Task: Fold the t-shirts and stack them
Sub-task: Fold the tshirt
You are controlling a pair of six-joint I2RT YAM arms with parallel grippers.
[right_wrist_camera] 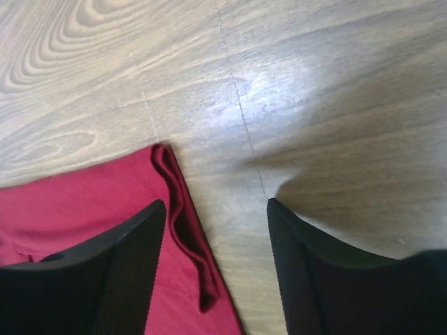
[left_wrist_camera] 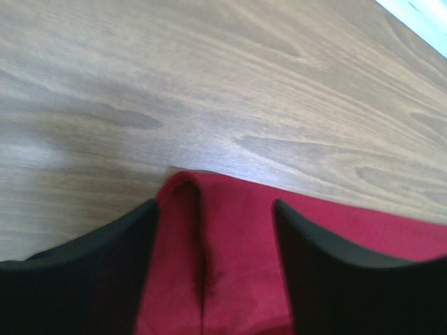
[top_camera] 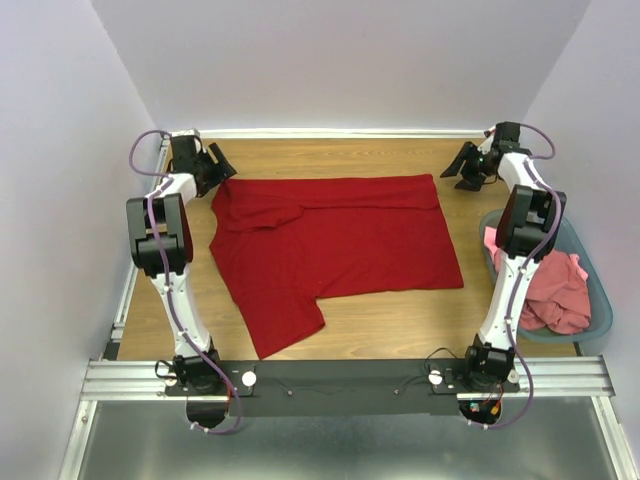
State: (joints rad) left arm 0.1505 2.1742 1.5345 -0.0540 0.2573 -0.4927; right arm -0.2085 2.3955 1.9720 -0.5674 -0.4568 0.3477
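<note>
A dark red t-shirt (top_camera: 330,245) lies on the wooden table with its far side folded over, one sleeve pointing to the front left. My left gripper (top_camera: 222,167) is open at the shirt's far left corner; in the left wrist view that corner (left_wrist_camera: 209,230) lies between the open fingers (left_wrist_camera: 98,265). My right gripper (top_camera: 462,167) is open just right of the far right corner; in the right wrist view the rippled red hem (right_wrist_camera: 183,223) lies by the left finger (right_wrist_camera: 105,272). Salmon-pink t-shirts (top_camera: 555,290) lie bunched in the basket.
A grey-blue plastic basket (top_camera: 600,300) stands at the table's right edge beside the right arm. White walls close the table at the back and both sides. Bare wood shows in front of the shirt and along the far edge.
</note>
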